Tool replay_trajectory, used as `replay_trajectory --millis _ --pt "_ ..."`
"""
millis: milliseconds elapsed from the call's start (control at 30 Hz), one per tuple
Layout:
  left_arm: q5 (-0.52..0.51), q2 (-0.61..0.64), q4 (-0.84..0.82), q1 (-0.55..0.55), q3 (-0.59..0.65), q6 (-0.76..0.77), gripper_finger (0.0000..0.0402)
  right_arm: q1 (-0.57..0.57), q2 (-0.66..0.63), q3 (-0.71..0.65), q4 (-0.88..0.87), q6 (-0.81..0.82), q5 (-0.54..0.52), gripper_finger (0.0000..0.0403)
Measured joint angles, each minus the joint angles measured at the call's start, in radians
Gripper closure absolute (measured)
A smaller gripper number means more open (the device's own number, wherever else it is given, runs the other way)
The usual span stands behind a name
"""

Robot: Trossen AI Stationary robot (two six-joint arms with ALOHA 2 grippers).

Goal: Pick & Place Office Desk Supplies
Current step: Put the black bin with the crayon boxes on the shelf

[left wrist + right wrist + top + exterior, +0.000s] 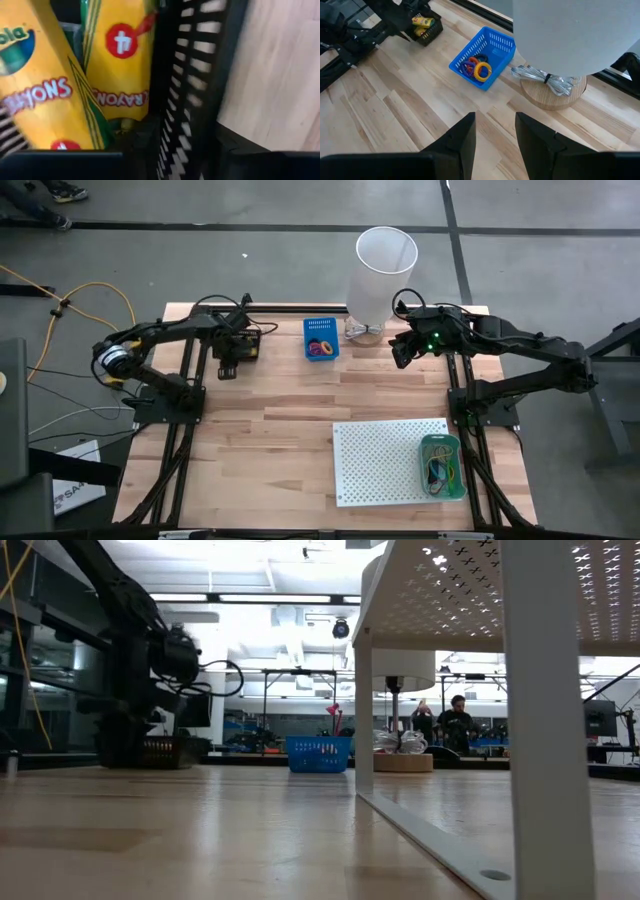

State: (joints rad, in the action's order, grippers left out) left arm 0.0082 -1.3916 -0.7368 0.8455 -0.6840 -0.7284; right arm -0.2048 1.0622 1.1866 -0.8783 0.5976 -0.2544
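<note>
A black slatted basket (245, 346) stands near the table's far left. It holds yellow crayon packs (120, 60), which also show in the right wrist view (422, 21). My left gripper (230, 350) points down and is low over this basket, close to its wall (192, 85). A blue basket (320, 338) with coloured rubber-band loops (479, 69) sits on the table at the far middle. My right gripper (495, 135) hangs open and tipped downward, above the table at the far right (404, 352), with nothing between its fingers.
A lamp with a tall white shade on a round wooden base (552, 95) stands right of the blue basket. A white perforated board (385, 465) stands on legs at the near right, and a green tray (441, 467) of small items rests on it. People show in the room beyond the table.
</note>
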Motion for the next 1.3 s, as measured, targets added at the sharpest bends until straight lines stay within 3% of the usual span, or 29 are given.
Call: replay_trajectory --millis 1300 --pt "-0.006 0.049 -0.045 -0.012 -0.011 0.022 0.0328 0.000 0.000 0.000 0.000 0.000 0.000 0.0277"
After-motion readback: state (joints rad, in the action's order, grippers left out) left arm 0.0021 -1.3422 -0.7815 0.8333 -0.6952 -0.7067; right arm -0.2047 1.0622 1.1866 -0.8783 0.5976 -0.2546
